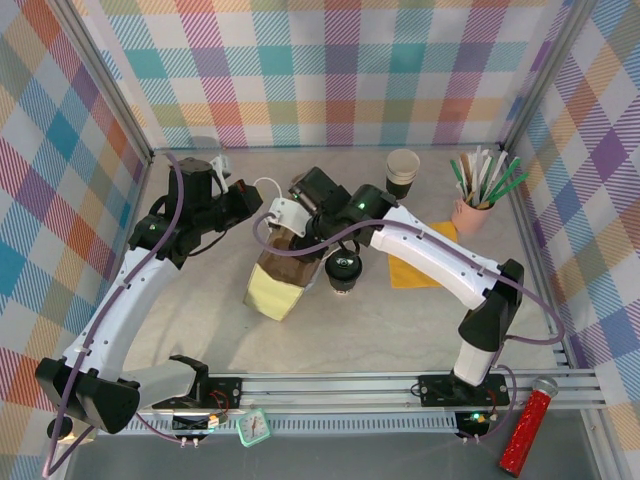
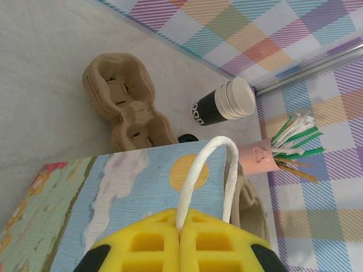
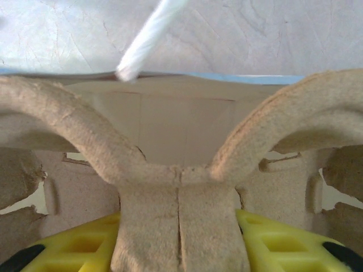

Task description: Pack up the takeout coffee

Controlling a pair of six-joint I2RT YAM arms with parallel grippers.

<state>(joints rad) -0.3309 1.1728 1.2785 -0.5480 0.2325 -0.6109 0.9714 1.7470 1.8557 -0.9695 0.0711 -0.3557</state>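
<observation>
The takeout coffee [image 1: 343,270] stands upright on the table [image 1: 400,330], just to the right of the paper bag [image 1: 275,285]. No gripper is touching it. From above you see mostly its shiny black lid, and the right arm crosses just behind it. The bag stands open, and the side facing the left wrist camera has a painted sun and cloud on it. The left gripper [image 2: 180,238] has its yellow fingers [image 2: 142,243] pressed together on the bag's white handle [image 2: 195,170]. The right gripper [image 3: 178,249] is clamped on the middle rib of a brown pulp cup carrier [image 3: 178,215] held at the bag's mouth. The edges of this carrier are cut off, and the plain brown inside of the bag shows behind it. Past the bag another pulp carrier [image 2: 122,105] shows; it looks like it lies on the table, but its lower part is hidden by the bag. A small black bit beside it is too hidden to name. Farther right are a stack of cups [image 1: 403,172], a pink holder [image 1: 472,213] full of green and white sticks, and a yellow napkin [image 1: 415,268] partly under the right arm.
</observation>
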